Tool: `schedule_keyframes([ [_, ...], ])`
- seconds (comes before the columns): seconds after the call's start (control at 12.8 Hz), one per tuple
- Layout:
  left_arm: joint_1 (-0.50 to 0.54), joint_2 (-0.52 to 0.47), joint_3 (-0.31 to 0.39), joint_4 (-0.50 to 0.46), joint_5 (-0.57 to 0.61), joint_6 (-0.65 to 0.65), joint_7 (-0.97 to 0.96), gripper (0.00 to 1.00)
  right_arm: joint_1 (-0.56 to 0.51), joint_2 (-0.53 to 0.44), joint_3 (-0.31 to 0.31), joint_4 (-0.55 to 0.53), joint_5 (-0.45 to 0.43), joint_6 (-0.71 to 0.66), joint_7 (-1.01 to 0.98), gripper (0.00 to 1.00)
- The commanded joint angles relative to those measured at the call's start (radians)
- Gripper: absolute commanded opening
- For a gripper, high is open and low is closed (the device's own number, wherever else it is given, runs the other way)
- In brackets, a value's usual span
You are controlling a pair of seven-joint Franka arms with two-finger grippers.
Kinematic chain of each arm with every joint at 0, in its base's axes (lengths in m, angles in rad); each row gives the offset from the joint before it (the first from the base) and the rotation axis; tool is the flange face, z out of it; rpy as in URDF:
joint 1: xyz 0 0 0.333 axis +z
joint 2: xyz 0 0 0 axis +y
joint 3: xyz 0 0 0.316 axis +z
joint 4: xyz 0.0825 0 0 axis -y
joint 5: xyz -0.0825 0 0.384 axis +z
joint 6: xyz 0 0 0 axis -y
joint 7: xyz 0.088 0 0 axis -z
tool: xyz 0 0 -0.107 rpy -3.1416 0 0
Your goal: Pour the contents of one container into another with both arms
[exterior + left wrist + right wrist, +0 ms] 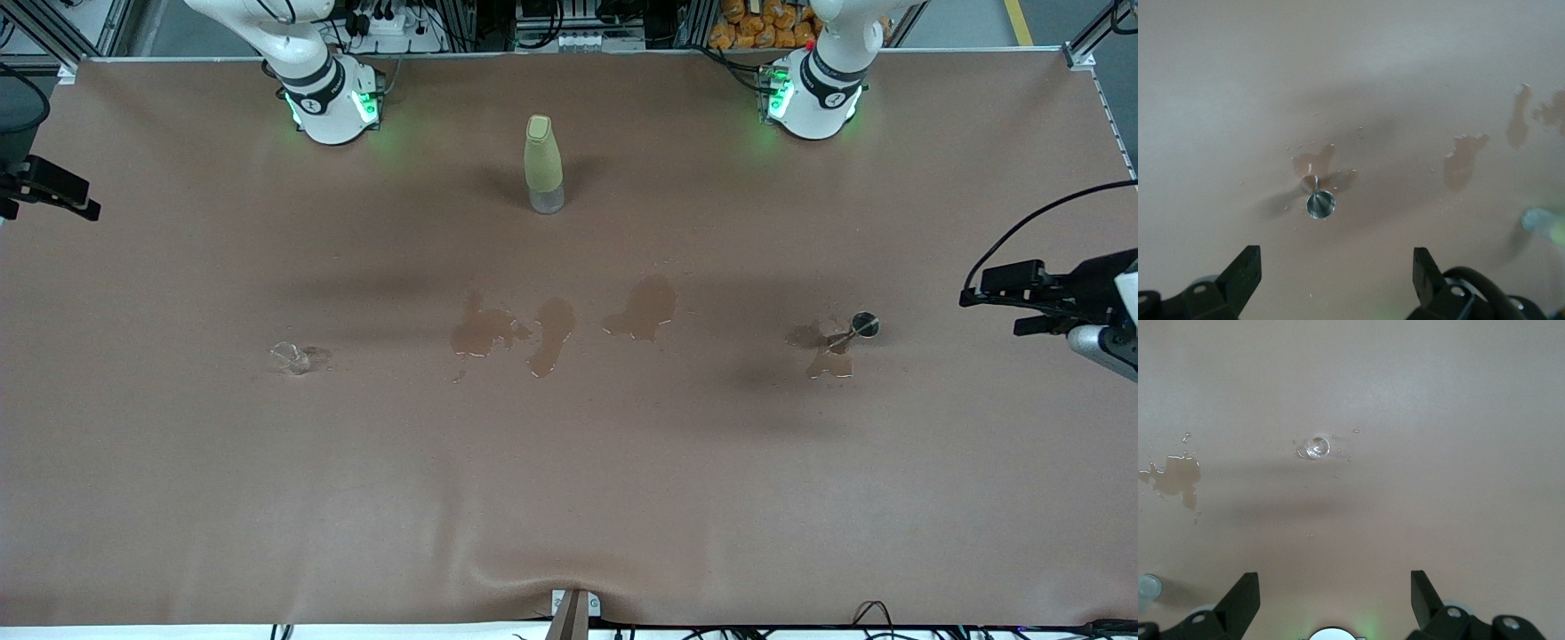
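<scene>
The tiny clear glass cup (pixel 289 357) stands on the brown table toward the right arm's end; the right wrist view shows the cup (pixel 1317 447) from above. The small vessel with the round grey mouth (pixel 864 325) stands in a wet patch toward the left arm's end, and the left wrist view shows this vessel (pixel 1320 203) too. My left gripper (pixel 1336 277) hangs open high over the table beside the grey-mouthed vessel, holding nothing. My right gripper (pixel 1333 600) hangs open high over the table beside the clear cup, also empty. Both hands show in the front view.
A tall yellow-green bottle (pixel 543 164) stands between the two arm bases. Several spilled puddles (pixel 551 333) lie across the middle of the table. My dark grippers reach in at each end of the table (pixel 1049 293).
</scene>
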Motion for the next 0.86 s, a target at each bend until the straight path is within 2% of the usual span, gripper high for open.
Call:
schedule_keyframes([
  [0.0,-0.062,-0.062,0.004,-0.019,0.096,0.010,-0.277,1.00,0.021,0.001,-0.012,0.013,-0.010,-0.004,0.023,1.00],
  [0.16,-0.066,-0.071,0.003,-0.019,0.104,0.008,-0.296,1.00,0.041,0.001,-0.032,0.013,-0.010,-0.004,0.023,1.00],
  [0.39,-0.054,-0.123,0.009,-0.027,0.110,0.001,-0.276,1.00,0.049,0.001,-0.037,0.012,-0.010,-0.001,0.023,1.00],
  [0.63,-0.048,-0.125,0.020,-0.024,0.112,-0.002,-0.244,1.00,0.046,0.004,-0.035,0.012,-0.008,0.002,0.022,1.00],
  [0.78,-0.057,-0.123,0.010,-0.022,0.126,-0.002,-0.247,1.00,0.040,0.007,-0.035,0.010,0.039,0.010,0.019,1.00],
])
